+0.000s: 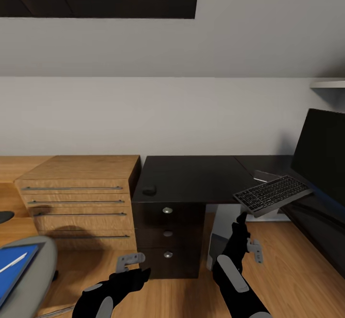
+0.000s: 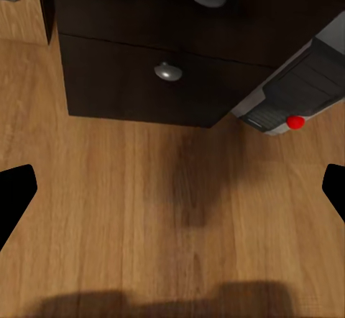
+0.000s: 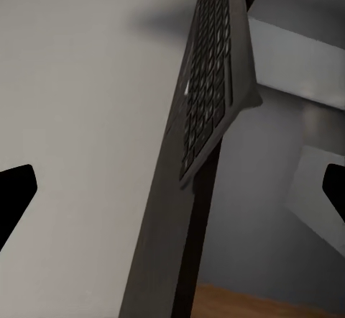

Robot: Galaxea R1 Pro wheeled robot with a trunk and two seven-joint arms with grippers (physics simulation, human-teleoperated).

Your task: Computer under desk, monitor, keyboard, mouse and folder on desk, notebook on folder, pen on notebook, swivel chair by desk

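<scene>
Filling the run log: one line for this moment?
right claw: open, empty, near keyboard | left claw: open, empty | mouse: on desk | folder: on swivel chair

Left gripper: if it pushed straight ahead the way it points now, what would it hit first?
Most likely the wooden floor: the left wrist view looks down on bare planks between the left gripper fingers. The desk drawers and the computer lie further off, though depth is uncertain.

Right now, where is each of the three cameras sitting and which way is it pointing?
Head view: on the head, looking down at the black-topped desk; both arms show, the right gripper under the black keyboard.
Left wrist view: near the left gripper, facing the wooden floor and silver-grey computer tower.
Right wrist view: looking along the keyboard.
Head and right wrist views share the keyboard.
</scene>
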